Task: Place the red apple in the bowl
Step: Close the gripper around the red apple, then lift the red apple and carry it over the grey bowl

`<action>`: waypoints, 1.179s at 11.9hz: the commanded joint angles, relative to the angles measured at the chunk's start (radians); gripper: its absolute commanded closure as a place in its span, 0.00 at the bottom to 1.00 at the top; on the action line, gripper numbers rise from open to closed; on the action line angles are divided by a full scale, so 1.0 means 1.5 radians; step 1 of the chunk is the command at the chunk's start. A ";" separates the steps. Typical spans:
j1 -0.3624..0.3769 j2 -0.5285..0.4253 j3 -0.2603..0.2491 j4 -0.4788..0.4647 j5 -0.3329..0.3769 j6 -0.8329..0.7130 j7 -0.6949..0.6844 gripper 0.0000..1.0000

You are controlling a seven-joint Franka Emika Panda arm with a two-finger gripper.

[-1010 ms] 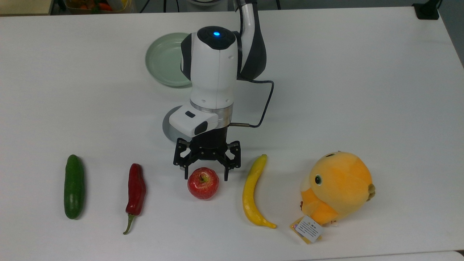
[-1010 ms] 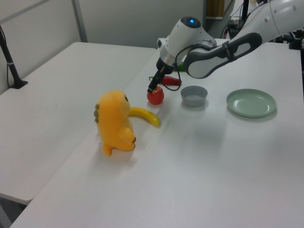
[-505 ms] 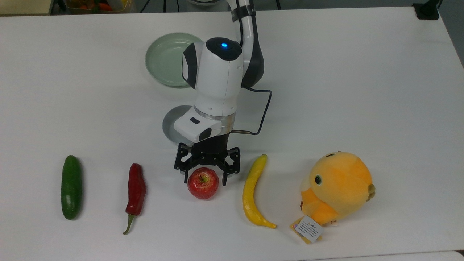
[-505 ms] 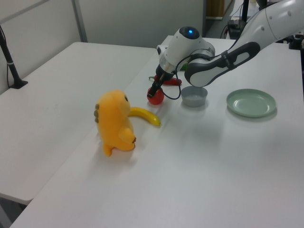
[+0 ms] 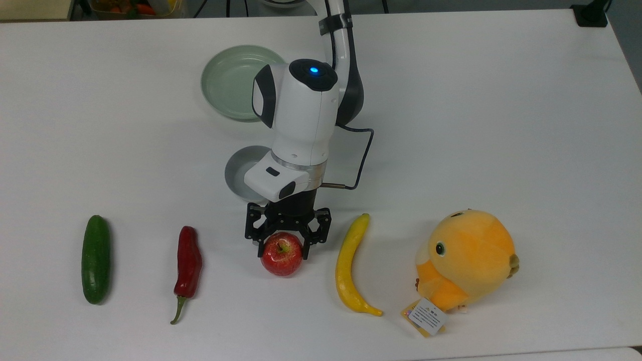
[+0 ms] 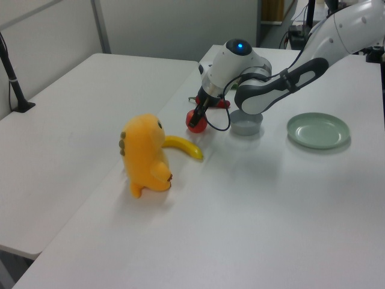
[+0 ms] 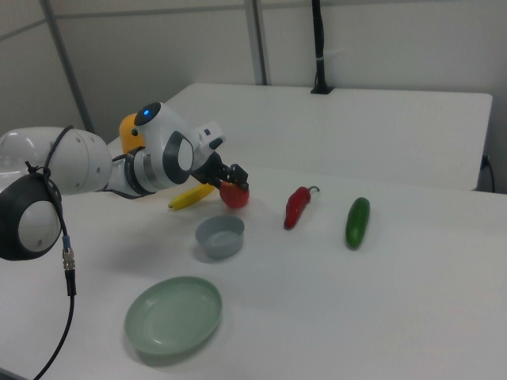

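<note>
We can find no words or numbers that we can read. The orange plush toy (image 5: 469,258) has a small white tag (image 5: 427,316) with tiny print on it, lying on the counter (image 5: 501,125), but the print is too small for us to make out. We see no name or brand on the robot arm (image 5: 301,115).

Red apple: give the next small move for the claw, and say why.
Probably close the claw on the red apple before any lift. Its fingers sit on either side of the apple, which rests on the table, and the grey bowl just behind it is empty.
</note>
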 commanded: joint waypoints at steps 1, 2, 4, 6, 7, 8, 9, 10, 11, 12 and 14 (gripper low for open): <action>0.002 0.004 -0.002 0.003 -0.021 0.009 0.017 0.64; 0.002 0.003 -0.002 0.002 -0.021 0.008 0.017 0.65; 0.001 -0.004 -0.001 0.002 -0.020 0.006 0.017 0.65; 0.000 -0.032 -0.001 -0.010 -0.015 0.005 0.017 0.65; 0.000 -0.057 -0.001 -0.012 -0.009 0.002 0.017 0.65; 0.000 -0.082 -0.001 -0.022 -0.006 -0.003 0.018 0.65; -0.001 -0.117 0.000 -0.049 -0.006 -0.005 0.018 0.65; -0.001 -0.157 0.000 -0.079 -0.005 -0.006 0.021 0.65; -0.002 -0.202 0.000 -0.113 -0.005 -0.014 0.022 0.65; -0.001 -0.243 0.000 -0.136 -0.005 -0.040 0.022 0.64; -0.001 -0.291 0.000 -0.142 -0.001 -0.122 0.023 0.65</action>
